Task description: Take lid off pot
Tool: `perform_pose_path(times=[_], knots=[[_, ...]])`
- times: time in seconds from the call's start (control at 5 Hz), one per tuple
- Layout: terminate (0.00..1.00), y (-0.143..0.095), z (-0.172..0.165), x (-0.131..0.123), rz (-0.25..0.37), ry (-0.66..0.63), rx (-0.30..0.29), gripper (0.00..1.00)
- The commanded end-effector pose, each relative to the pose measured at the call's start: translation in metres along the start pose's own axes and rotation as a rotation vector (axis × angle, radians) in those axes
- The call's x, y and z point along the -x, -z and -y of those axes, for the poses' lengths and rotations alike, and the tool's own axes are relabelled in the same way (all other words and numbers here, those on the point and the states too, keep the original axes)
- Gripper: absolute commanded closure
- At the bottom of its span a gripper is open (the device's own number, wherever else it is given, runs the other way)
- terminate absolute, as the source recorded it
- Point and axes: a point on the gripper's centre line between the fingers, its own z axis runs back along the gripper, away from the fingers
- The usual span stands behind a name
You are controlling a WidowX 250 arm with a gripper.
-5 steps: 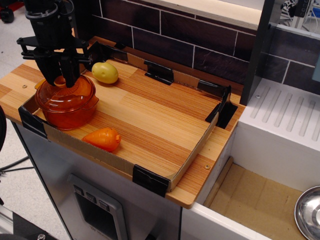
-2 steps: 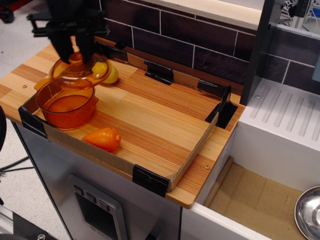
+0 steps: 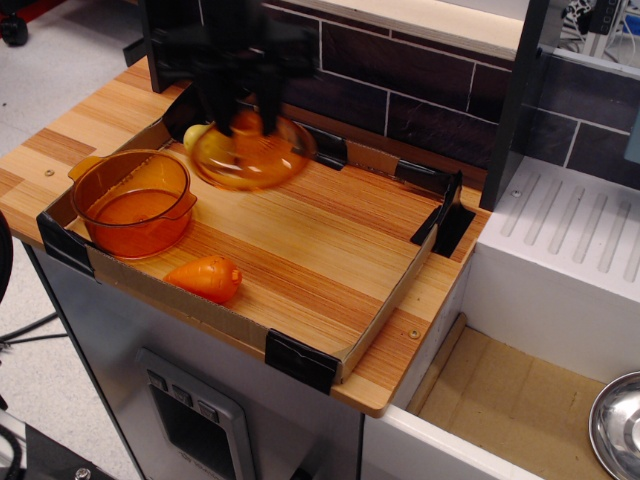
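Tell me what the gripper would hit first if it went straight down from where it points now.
Beyond the lid it holds by the knob, the gripper would likely meet the bare wooden board, right of the pot. Motion blur makes depth uncertain.

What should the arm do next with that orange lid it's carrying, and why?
Probably lower the lid onto the bare wooden board to the right of the pot and let go. The gripper holds it by the knob in mid-air, clear of the open pot, with free board beneath it.
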Motion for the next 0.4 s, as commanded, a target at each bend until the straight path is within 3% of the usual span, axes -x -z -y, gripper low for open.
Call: perform_pose_path(times=[0.0, 0.2], knots=[[0.00, 0.015, 0.044, -0.013, 0.040, 0.002, -0.003, 1.00], [0.00, 0.039, 0.057, -0.016, 0.050, -0.028, -0.021, 1.00]])
